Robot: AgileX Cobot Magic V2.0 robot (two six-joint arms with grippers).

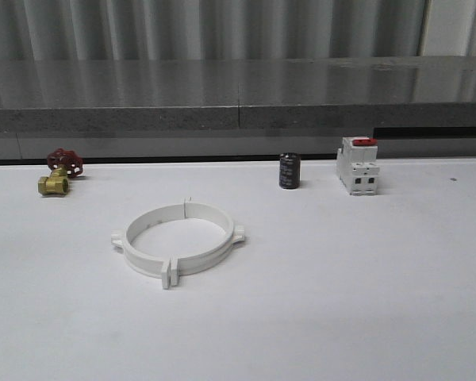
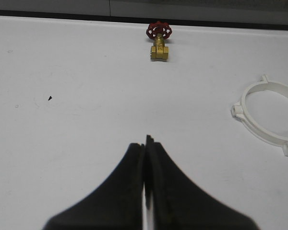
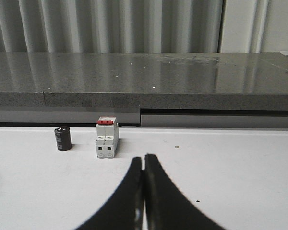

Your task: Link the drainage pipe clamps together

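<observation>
The two white drainage pipe clamps (image 1: 178,240) lie on the white table as one closed ring, left of centre, with flat tabs at the near and far joints and at both sides. Part of that ring (image 2: 269,116) also appears in the left wrist view, off to one side of the fingers. My left gripper (image 2: 145,142) is shut with nothing between its black fingers and stays well clear of the ring. My right gripper (image 3: 143,158) is shut and empty too, hovering over bare table short of the switch block.
A brass valve with a red handwheel (image 1: 59,172) sits at the back left. A black cylinder (image 1: 289,171) and a white switch block with a red top (image 1: 358,165) stand at the back right. A grey ledge (image 1: 238,103) runs behind the table.
</observation>
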